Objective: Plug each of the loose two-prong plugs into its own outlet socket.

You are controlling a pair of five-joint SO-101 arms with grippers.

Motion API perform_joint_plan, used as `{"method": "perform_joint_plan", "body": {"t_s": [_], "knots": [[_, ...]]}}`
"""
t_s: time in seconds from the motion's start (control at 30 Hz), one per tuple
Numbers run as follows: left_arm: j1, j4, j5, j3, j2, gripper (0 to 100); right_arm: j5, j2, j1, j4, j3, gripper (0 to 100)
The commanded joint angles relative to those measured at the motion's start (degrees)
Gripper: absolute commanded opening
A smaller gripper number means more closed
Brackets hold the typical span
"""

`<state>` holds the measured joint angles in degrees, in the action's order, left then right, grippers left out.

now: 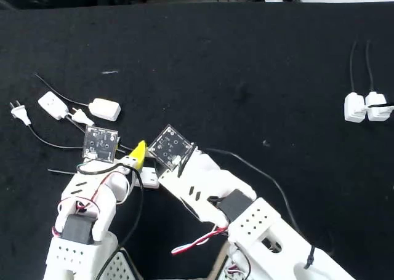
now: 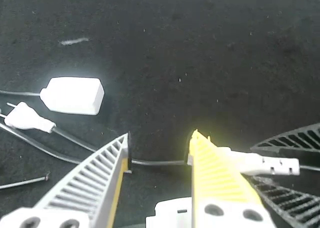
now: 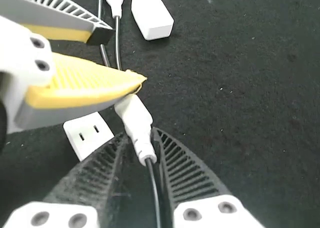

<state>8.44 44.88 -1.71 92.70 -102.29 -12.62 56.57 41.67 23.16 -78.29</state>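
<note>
Black cloth (image 1: 246, 58) covered the table, and both arms met at its near left. We found the right gripper (image 3: 140, 134) clamped on a white two-prong plug (image 3: 134, 119). Its dark fingers (image 3: 175, 163) pinched the rear of the body, where the cable (image 3: 152, 193) leaves. We judged that grip deliberate, since holding the tail leaves the prong end free to enter a socket. The prongs themselves were hidden behind the yellow finger (image 3: 80, 85) of the left gripper (image 2: 160, 138), so we could not confirm their heading.

The left gripper stood with its jaws apart and held nothing, with a thin lead (image 2: 160, 163) running across the gap between them. The flat white outlet socket (image 3: 87, 135) lay on the cloth, slots upward, just beside that yellow finger and near the held plug. We judged the left arm was placed there to steady the socket for insertion, though we saw no finger touching it.

The plug projected forward past the right gripper's fingertips. The socket lay to one side of them, close but not in line, and the plug was not yet seated.

Farther left lay a second loose plug (image 1: 18, 112) and a white socket block (image 1: 104, 109), both untouched. Well apart at the far right sat two white units (image 1: 364, 106) side by side. We could not tell whether they were mated.
</note>
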Motion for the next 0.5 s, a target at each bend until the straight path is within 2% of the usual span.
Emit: {"method": "perform_joint_plan", "body": {"t_s": [0.0, 0.47], "knots": [[3.6, 0.0, -0.4, -0.4, 0.4, 21, 0.3, 2.6, 3.3, -3.0, 1.5, 1.1], [3.8, 0.4, -0.4, -0.4, 0.4, 21, 0.2, 2.6, 3.3, -2.9, 1.7, 1.1]]}}
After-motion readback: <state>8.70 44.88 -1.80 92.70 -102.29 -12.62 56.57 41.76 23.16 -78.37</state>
